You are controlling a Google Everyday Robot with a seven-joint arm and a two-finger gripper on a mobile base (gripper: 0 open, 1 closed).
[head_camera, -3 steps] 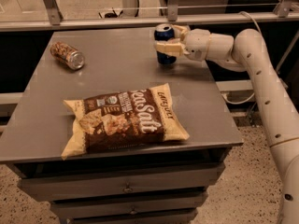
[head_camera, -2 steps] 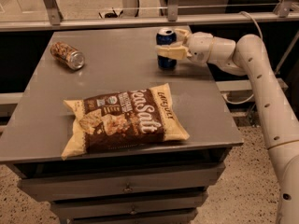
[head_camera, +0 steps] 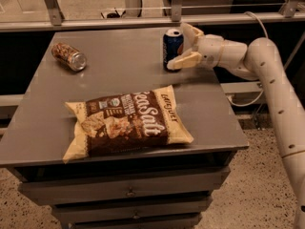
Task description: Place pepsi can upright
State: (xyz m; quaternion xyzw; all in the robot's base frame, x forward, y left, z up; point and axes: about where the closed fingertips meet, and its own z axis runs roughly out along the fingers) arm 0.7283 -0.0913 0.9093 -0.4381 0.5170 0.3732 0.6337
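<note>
Grey table point(head_camera: 43, 142) with drawers below. Far left: brown patterned can point(head_camera: 69, 56) on its side. Centre front: chip bag point(head_camera: 126, 123) lying flat. Right rear: pepsi can point(head_camera: 172, 49) standing upright on tabletop. Gripper point(head_camera: 184, 46) just right of it, fingers spread wide, lower one close against can. Judged step: release. Draw straight back rightward, no sideways brush, or can tips.

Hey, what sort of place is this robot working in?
Likely a lab or workshop test area: a grey drawer cabinet as tabletop, metal railing behind, speckled floor. The gripper is at the upright pepsi can.
</note>
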